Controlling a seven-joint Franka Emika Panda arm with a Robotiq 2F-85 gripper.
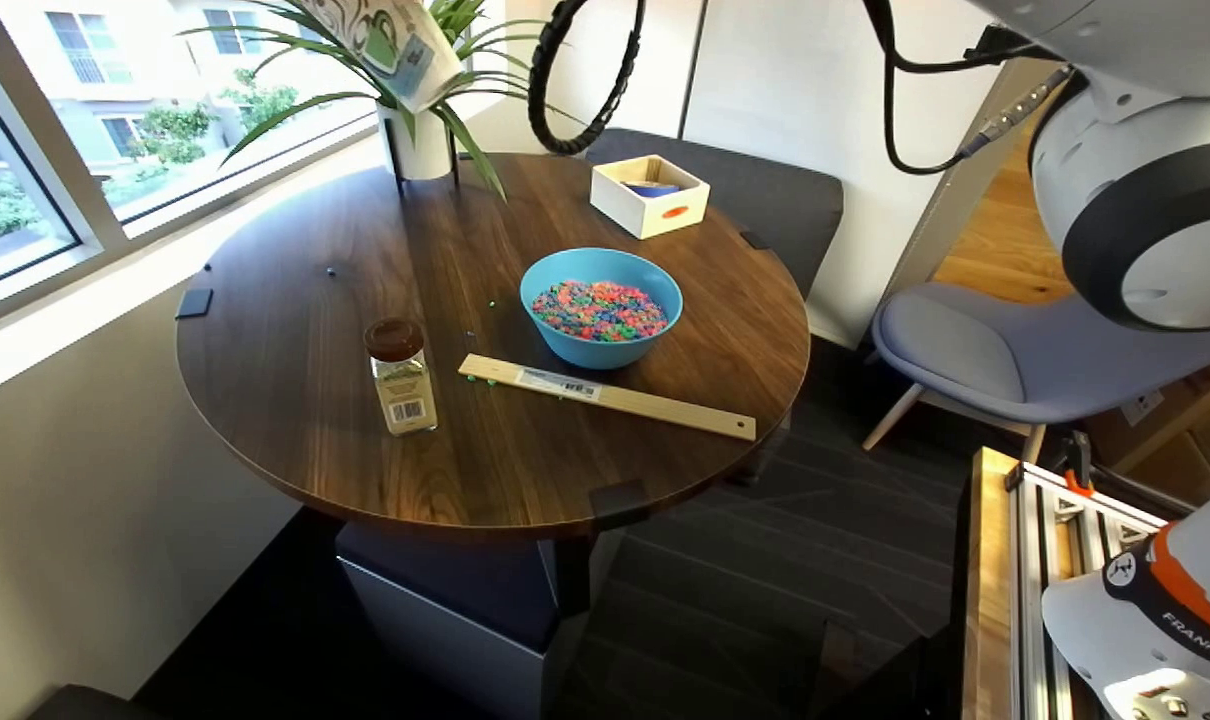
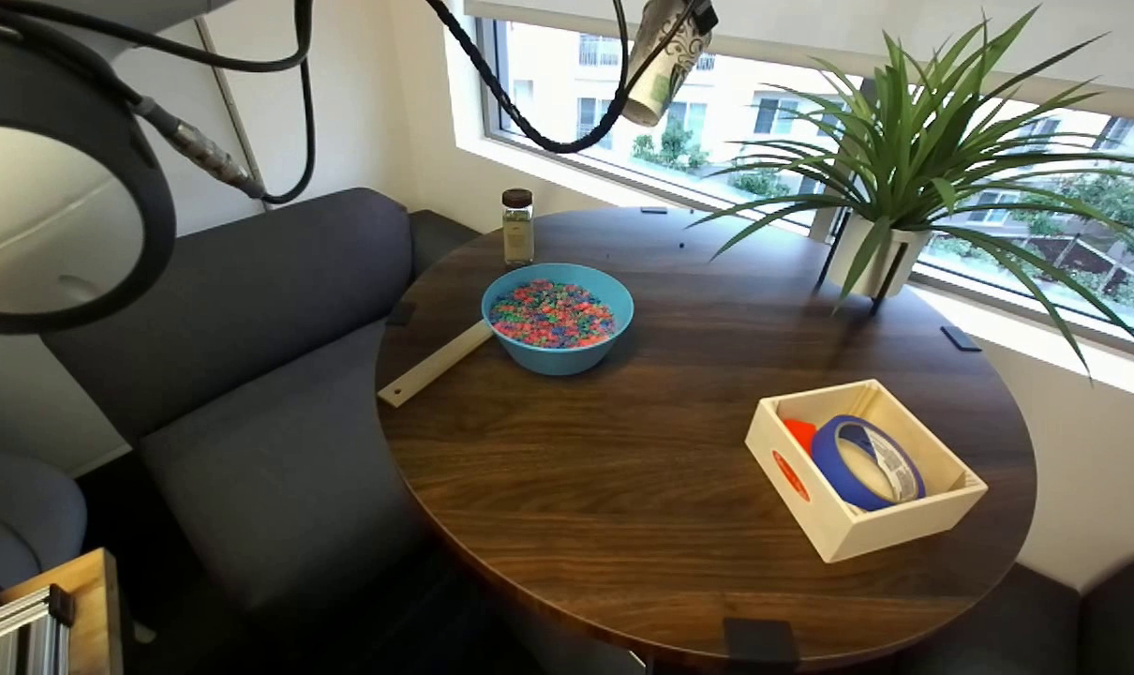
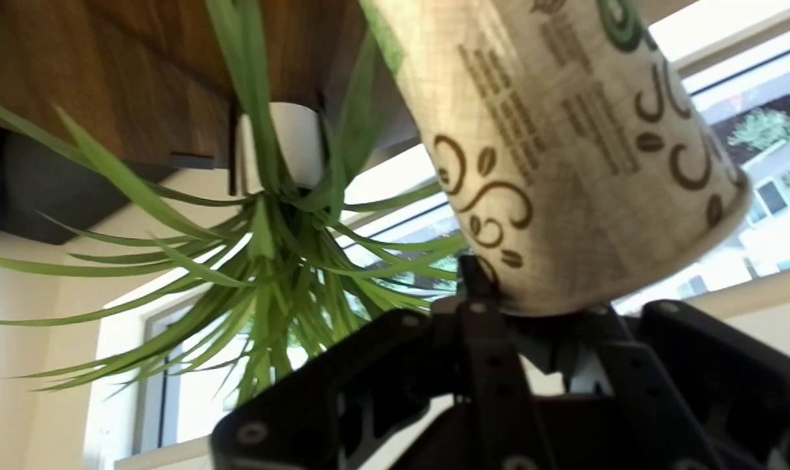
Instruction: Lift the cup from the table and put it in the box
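Observation:
The white paper cup [image 1: 395,50] with greenish print is up in the air, tilted, in front of the plant. It also shows high up in an exterior view [image 2: 663,70] and large in the wrist view [image 3: 565,150]. My gripper [image 3: 537,313] is shut on the cup near one end; the cup hides part of a finger. In an exterior view only a dark bit of the gripper shows at the top edge. The pale wooden box [image 1: 615,200] stands on the brown round table [image 2: 623,487], well below and apart from the cup. It also shows here [image 2: 811,506].
A blue tape roll [image 2: 839,469] and a red item [image 2: 799,433] lie inside the box. A blue bowl [image 1: 601,355] of coloured beads, a wooden ruler [image 1: 655,405] and a brown-capped jar [image 1: 402,390] are on the table. A tall leafy plant [image 2: 890,159] stands by the window.

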